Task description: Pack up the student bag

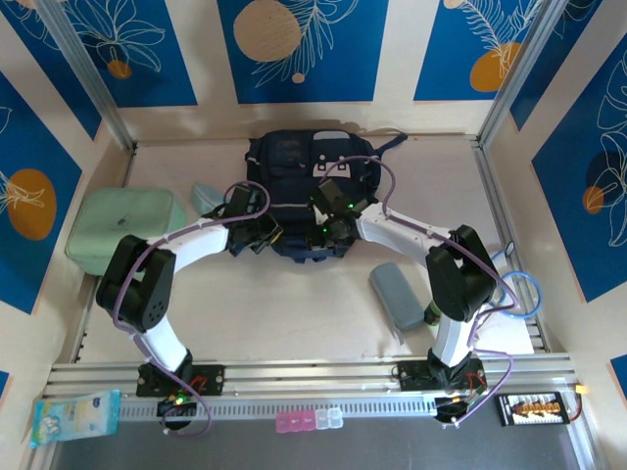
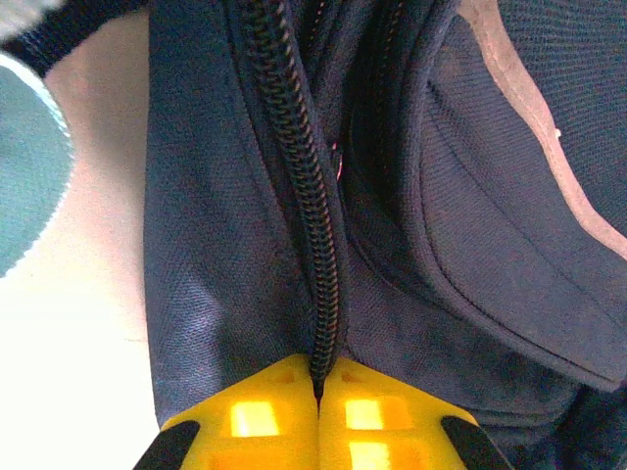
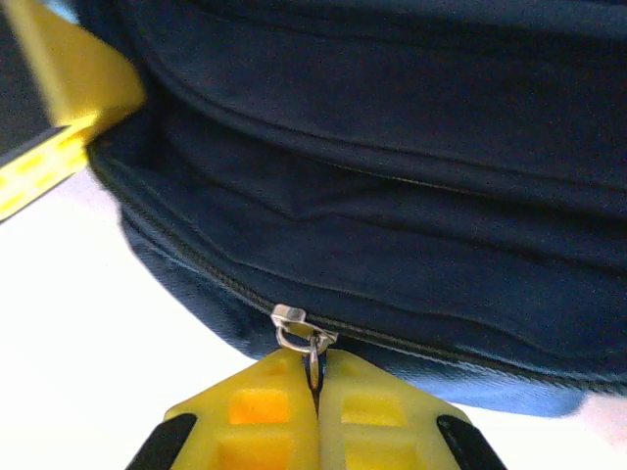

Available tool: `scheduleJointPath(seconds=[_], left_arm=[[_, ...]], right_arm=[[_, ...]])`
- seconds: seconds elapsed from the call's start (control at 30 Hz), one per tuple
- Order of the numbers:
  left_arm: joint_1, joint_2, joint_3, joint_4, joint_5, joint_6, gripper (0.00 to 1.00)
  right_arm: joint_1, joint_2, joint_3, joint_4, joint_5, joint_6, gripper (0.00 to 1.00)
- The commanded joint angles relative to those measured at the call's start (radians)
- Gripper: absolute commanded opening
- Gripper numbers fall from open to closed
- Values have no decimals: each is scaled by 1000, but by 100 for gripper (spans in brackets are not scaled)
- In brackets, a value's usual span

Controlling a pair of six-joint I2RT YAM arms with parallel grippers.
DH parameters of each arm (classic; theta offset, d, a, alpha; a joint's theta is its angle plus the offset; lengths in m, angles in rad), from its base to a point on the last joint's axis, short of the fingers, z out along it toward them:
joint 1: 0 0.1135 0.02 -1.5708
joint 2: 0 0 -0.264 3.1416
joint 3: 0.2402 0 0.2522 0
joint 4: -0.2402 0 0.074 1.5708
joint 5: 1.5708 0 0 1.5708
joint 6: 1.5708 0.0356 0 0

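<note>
Landmark: the large dark navy fabric backpack (image 1: 309, 191) with black straps, lying flat on the pale wooden tabletop (image 1: 294, 313), toward its far side. Left of the backpack and apart from it lies a mint-green rounded case (image 1: 122, 230). At the backpack's near-left edge the left gripper (image 1: 260, 230) meets the fabric. In the left wrist view its yellow fingers (image 2: 260, 421) are pressed together on the black zipper track (image 2: 309, 196), which runs down the navy cloth and ends between the tips. At the backpack's near edge, just right of the left gripper, the right gripper (image 1: 328, 227) also touches the backpack. In the right wrist view its yellow fingers (image 3: 260, 406) are closed tight on the small metal zipper pull (image 3: 312, 357), which hangs from the silver slider (image 3: 292, 318) on the lowest zip line. Right of the backpack, nearer the arm bases and apart from it, lies a slim grey-blue pencil pouch (image 1: 400, 294)
</note>
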Motion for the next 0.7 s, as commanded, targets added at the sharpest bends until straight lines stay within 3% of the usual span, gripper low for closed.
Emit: scheduleJointPath(seconds=[0.0,0.23,0.67], left_arm=[[5,-17,16,-19,-4,23,0],[6,-41,21,-52,-21,44,0],[12,-47,29,-70,-24,69,0]], right_arm=[[-22,-54,0,-132,114,66,0],[-50,-66,-24,-151,237,184,0],[-127,-149,-78,-134,370,225,0]])
